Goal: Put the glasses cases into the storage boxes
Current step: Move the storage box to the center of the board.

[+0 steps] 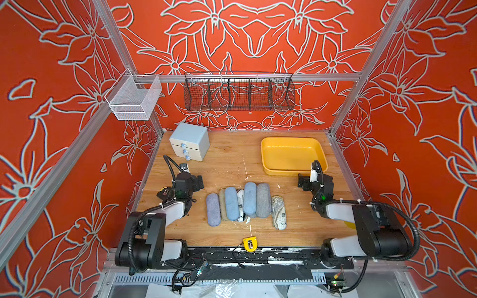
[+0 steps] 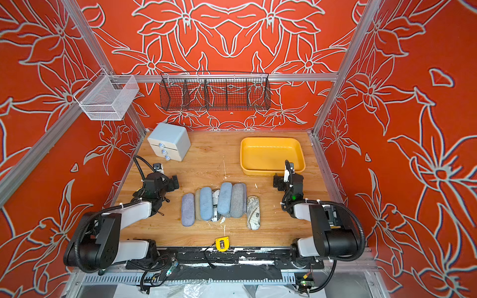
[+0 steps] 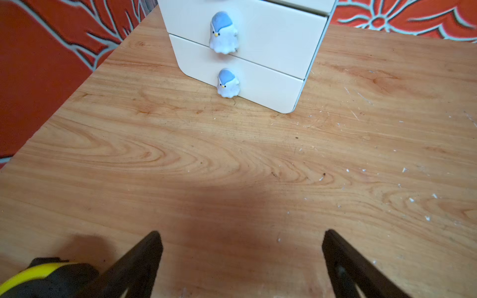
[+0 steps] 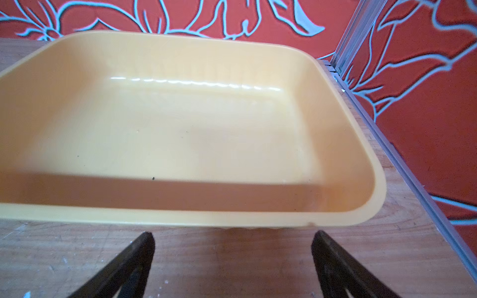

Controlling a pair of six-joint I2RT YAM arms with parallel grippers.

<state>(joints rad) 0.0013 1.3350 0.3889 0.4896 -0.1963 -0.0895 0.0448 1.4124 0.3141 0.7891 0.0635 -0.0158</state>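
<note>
Left arm (image 1: 174, 209) folded, wrist low over the bench (image 1: 227, 165), facing the drawer cabinet (image 1: 189, 138); left jaws spread wide, empty, above bare wood. Right arm (image 1: 338, 210) mirrors it, wrist facing the yellow tray (image 1: 284, 170) just ahead; right jaws equally wide, empty. The glasses cases (image 1: 249, 198) lie packed side by side, some overlapping, mid-bench between both arms, apart from the tray.

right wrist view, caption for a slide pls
Open right gripper poised over the table, just short of the empty yellow tray.
</note>
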